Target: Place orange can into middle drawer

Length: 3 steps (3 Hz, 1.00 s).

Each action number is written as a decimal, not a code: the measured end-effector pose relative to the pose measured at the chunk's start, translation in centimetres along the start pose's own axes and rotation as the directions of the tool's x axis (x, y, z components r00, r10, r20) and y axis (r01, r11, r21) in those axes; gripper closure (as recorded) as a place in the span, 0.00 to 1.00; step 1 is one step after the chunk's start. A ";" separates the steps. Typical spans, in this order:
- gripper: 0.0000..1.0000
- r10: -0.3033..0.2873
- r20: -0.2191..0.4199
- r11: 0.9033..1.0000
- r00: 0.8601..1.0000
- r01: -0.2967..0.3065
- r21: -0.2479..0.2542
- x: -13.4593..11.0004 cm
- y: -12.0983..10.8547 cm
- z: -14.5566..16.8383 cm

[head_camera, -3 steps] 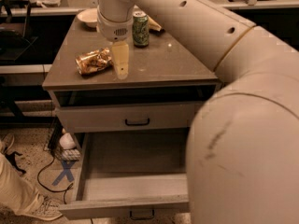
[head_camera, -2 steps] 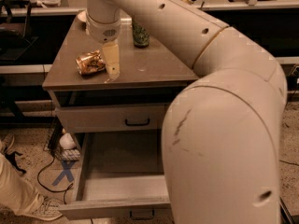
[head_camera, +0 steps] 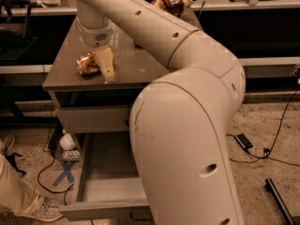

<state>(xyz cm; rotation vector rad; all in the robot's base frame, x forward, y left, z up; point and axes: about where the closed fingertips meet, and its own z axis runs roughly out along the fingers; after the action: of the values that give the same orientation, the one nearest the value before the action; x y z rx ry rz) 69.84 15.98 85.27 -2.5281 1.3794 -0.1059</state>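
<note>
The arm (head_camera: 187, 125) rises from the lower right, bends, and reaches over the cabinet top (head_camera: 136, 71). Its gripper (head_camera: 106, 68) points down just right of the orange can (head_camera: 86, 63), which lies there on its side. Whether the gripper is open or closed cannot be told; the middle drawer (head_camera: 105, 175) stands pulled out below.

I've a single view from high up, looking steeply down past the arm (head_camera: 187, 125), which fills the near right. The desk (head_camera: 131, 71) sits farther off, upper left, with the gripper (head_camera: 107, 71) low over it and the open drawer (head_camera: 108, 172) nearer, below.
</note>
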 end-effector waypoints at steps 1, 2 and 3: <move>0.26 0.029 0.007 0.999 1.000 -0.029 -0.040 1.3 0.6 1.6; 0.50 0.051 0.019 0.997 0.999 -0.050 -0.051 2.2 1.1 1.9; 0.81 0.098 0.003 0.995 0.995 -0.098 -0.013 4.3 2.4 -0.8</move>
<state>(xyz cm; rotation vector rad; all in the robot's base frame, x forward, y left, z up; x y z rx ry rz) 70.11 10.97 85.19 -2.4643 1.5048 -0.0739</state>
